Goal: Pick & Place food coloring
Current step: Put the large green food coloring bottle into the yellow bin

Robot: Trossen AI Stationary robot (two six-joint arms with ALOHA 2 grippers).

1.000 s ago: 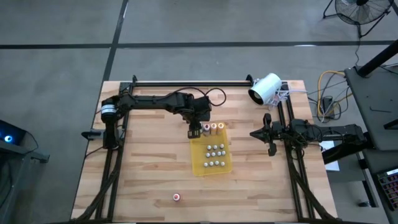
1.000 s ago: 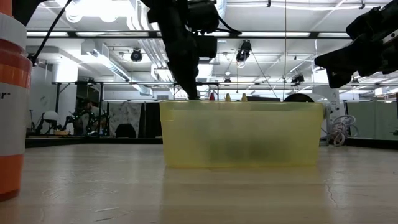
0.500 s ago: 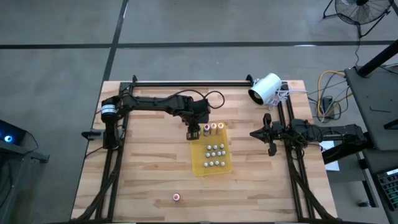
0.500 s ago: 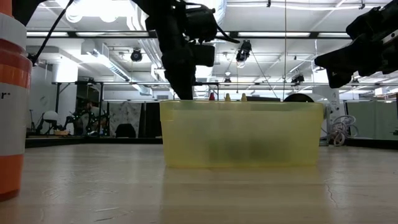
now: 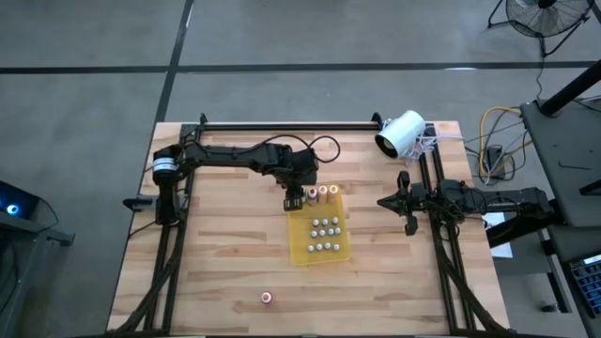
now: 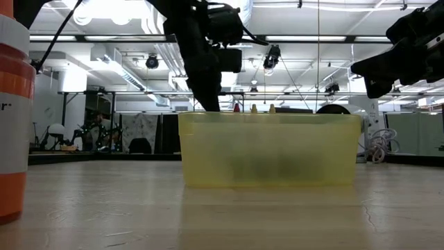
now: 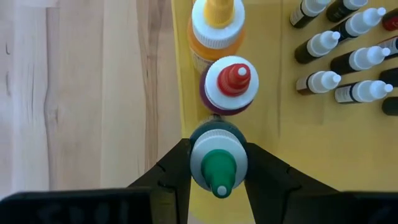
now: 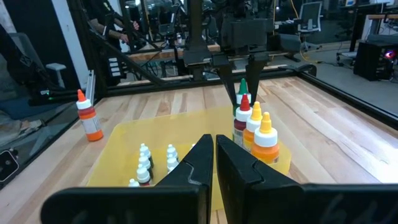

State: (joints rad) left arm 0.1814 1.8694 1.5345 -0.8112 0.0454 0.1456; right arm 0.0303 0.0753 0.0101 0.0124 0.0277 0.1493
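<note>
A yellow tray (image 5: 302, 246) lies mid-table with several small white-capped bottles (image 5: 325, 230) and a row of taller ones at its far end. In the left wrist view a yellow-topped bottle (image 7: 217, 25), a red-topped bottle (image 7: 228, 84) and a green-topped bottle (image 7: 217, 163) stand in line along the tray's left edge. My left gripper (image 5: 292, 198) hangs over that far-left corner, part open around the green-topped bottle. My right gripper (image 5: 385, 200) waits at the table's right side, shut and touching nothing. My left gripper pinches the green-topped bottle by its white cap collar (image 7: 198, 158), one finger (image 7: 174, 174) on each side. The fingers come from above, pointing down (image 8: 235, 68). The bottle stays upright over the tray's far-left corner; whether its base rests on the tray I cannot tell.
A lone orange-banded bottle (image 5: 268, 298) stands near the table's near edge, left of the tray (image 6: 14, 118). A big white cylinder device (image 5: 401, 133) sits at the far right corner. Bare wood lies left of and in front of the tray.
The left gripper has come down slightly, staying over the tray's far-left corner. The bottles and the tray stand as before.
</note>
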